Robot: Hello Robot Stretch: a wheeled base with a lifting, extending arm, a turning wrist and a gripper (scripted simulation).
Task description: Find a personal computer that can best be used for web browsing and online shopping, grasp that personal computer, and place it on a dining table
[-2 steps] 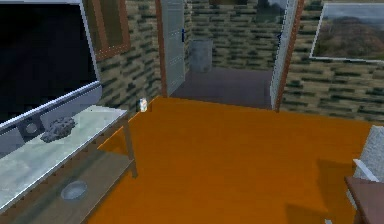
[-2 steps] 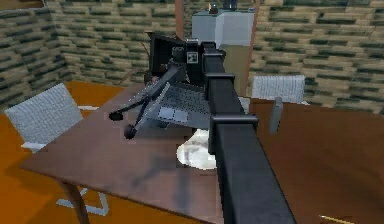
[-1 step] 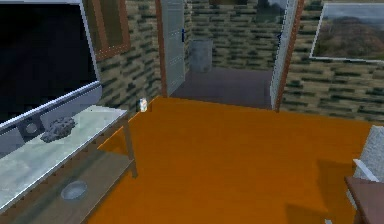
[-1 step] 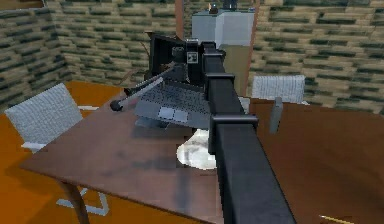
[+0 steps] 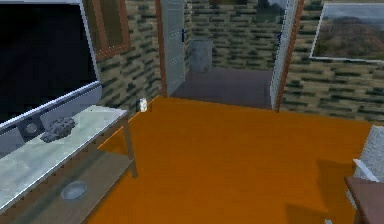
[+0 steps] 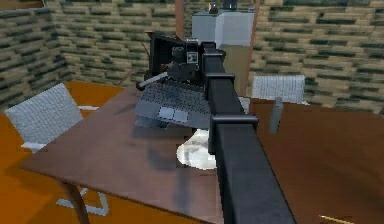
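Forward view: a large dark screen (image 5: 45, 55) dominates the left, standing on a pale-topped console (image 5: 100, 122). A small grey object (image 5: 60, 127) lies by the screen's foot and a round dish (image 5: 73, 189) sits on the lower shelf. An orange floor (image 5: 230, 150) runs back to brick walls, where a grey door (image 5: 175, 45) stands just left of an open doorway (image 5: 240, 50). A landscape picture (image 5: 350, 30) hangs at the right, above a white seat (image 5: 372, 155) at the edge.

Arm side view: a white chair (image 6: 45, 115) is drawn up at the left of the dark wooden dining table (image 6: 100, 150). The laptop (image 6: 172, 103), lid raised and dark, is at the table's far middle with its keyboard facing the camera. The gripper (image 6: 170, 72) is at the laptop, in front of the lid and above the keys. With the machine and the tabletop directly behind it, it cannot be told whether the gripper holds anything, touches the laptop or merely hangs near it, nor how its fingers are set. A white lump (image 6: 192, 153) lies on the table just left of the dark arm (image 6: 240, 160). To the right of the arm are a slim grey upright object (image 6: 275, 115) on the table and a second white chair (image 6: 278, 88) on the far side
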